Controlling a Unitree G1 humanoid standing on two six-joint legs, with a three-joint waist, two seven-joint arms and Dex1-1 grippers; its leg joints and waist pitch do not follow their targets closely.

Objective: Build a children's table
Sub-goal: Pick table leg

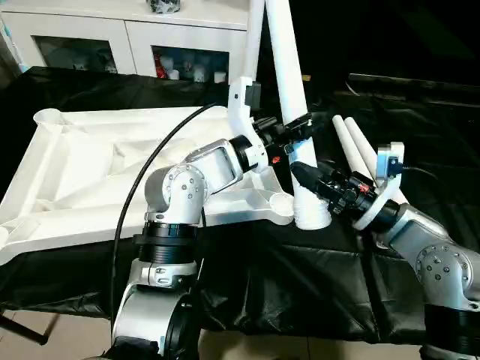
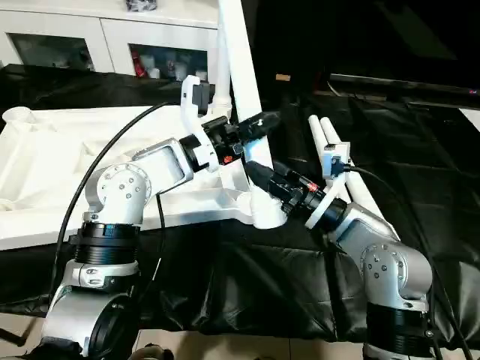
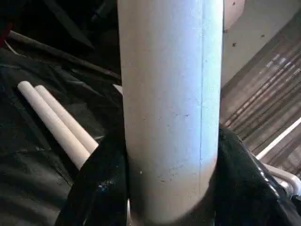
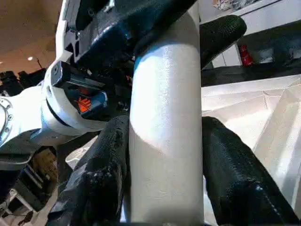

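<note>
1. The right gripper is clamping the lower part of an upright white table leg, its two black fingers pressing on opposite sides of the tube, jaws closed down onto it.
2. Directly below that grip, the leg's wide foot end is held in the air beside the near corner socket of the upside-down table top, at the black-covered bench's near side.
3. Just above the right gripper on the same leg, the left gripper is wrapping the tube, one finger on each side and both touching it, jaws about half spread.
4. Beyond the right gripper and off to its outer side, two spare legs are lying side by side on the black cloth, touching each other.
5. To the left gripper's other side, the ribbed underside of the top is spreading away, with another round socket at its far corner.
6. Farthest off, behind both grippers, a white cabinet with glass doors is standing.
</note>
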